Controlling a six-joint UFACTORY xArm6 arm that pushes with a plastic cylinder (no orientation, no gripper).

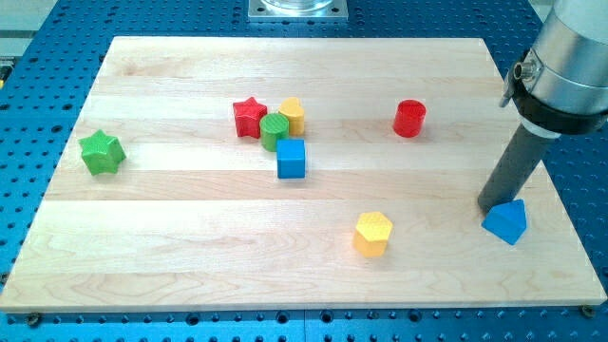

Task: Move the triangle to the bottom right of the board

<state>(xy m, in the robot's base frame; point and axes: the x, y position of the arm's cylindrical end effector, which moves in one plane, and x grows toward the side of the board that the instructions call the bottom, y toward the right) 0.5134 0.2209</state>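
Presently: my tip [491,203] touches blue triangle [505,222] near table [190,275] edge; no pincer fitted; overpush risks it sliding off.

This is a robotics lab bench. A pale wooden board counter [190,199] lies on a blue metal plate drilled with a regular grid of holes [28,104], showing past every counter edge. A grey metal mounting flange [297,9] sits beyond the top edge, and a grey robot arm housing [570,57] rises over the right edge.
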